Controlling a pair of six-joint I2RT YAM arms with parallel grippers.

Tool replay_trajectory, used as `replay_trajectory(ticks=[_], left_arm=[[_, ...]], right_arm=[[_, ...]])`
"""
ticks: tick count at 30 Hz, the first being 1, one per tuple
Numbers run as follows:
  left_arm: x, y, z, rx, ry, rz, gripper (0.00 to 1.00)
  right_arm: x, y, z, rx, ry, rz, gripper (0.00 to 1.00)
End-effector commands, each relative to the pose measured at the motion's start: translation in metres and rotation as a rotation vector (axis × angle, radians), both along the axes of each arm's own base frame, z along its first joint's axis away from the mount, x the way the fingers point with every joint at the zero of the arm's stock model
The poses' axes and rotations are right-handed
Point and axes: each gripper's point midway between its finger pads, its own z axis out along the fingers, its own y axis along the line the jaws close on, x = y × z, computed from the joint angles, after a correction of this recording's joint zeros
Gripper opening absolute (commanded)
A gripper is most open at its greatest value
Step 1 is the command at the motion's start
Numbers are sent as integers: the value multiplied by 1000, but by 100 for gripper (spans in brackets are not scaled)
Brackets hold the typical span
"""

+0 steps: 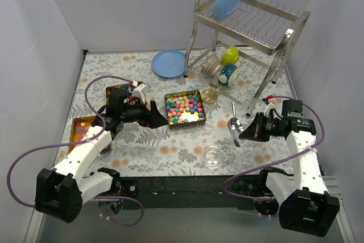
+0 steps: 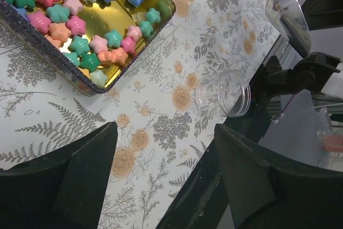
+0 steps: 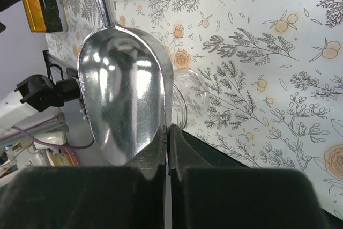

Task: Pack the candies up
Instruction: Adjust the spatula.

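Note:
The candies [image 1: 185,107] are small star-shaped sweets in pink, green, blue and orange, lying in an open gold tin [image 1: 168,119] at the table's middle; the left wrist view shows the candies [image 2: 69,20] close up. My left gripper [image 1: 157,116] hovers just left of the tin, open, with only the tablecloth between its fingers [image 2: 86,175]. My right gripper [image 3: 168,132] is shut on the rim of a metal scoop [image 3: 126,100], held above the table right of the tin. The scoop [image 1: 234,124] holds no candies. A clear round jar [image 1: 213,156] stands near the front edge.
A dish rack [image 1: 250,24] with a blue plate and mugs fills the back right. A second blue plate [image 1: 169,62] lies beside it. An open tin with an orange-gold inside stands at the left, and a small gold round lid [image 1: 209,95] sits right of the candy tin.

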Motion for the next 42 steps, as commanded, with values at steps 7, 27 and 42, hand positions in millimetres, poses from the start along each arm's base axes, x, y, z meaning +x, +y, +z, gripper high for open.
replay_trajectory(ticks=[7, 27, 42], left_arm=[[30, -42, 65, -94, -74, 3, 70], [77, 19, 136, 2, -231, 311, 75], [105, 34, 100, 56, -188, 407, 67]], right_arm=[[48, 29, 50, 8, -167, 113, 1], [179, 196, 128, -248, -533, -72, 1], [186, 293, 125, -165, -411, -65, 1]])
